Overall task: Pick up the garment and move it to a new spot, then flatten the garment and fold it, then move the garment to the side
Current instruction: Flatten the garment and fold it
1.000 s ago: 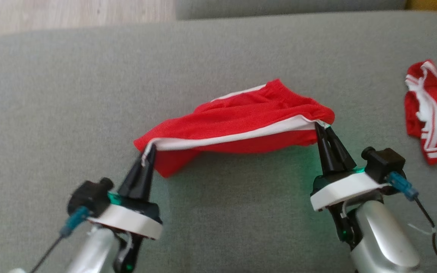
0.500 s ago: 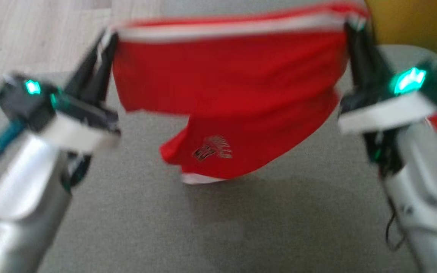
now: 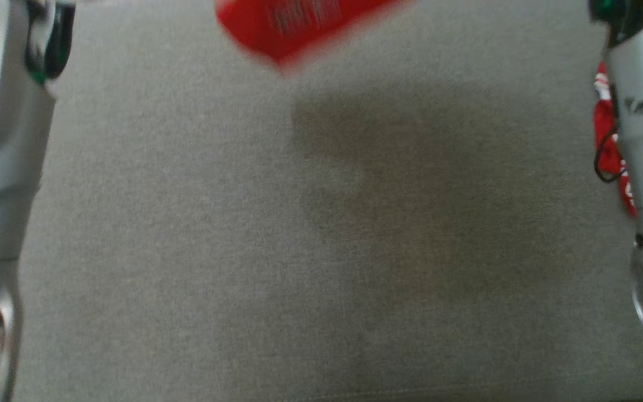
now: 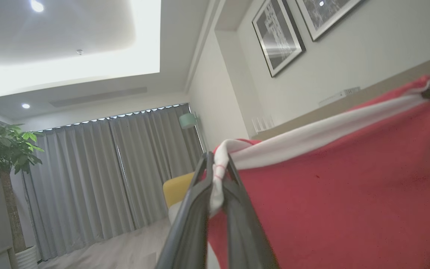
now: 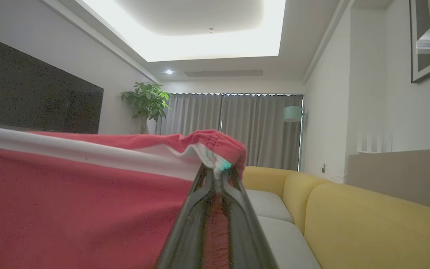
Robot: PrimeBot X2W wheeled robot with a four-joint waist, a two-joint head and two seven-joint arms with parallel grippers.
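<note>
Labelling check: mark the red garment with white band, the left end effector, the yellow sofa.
red fabric garment with white band [image 4: 330, 194], left wrist view, red panel below band.
left end effector [image 4: 218, 166], left wrist view, between fingertips.
yellow upholstered sofa [image 5: 368, 224], right wrist view, backrest.

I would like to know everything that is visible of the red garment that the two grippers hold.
The red garment is of thin, soft-looking cloth with a white band along its top edge. It is stretched in the air between the left gripper and the right gripper, each shut on one end of that band. In the head view its blurred lower corner bears a pale print above the grey upholstered surface, seemingly not touching it.
</note>
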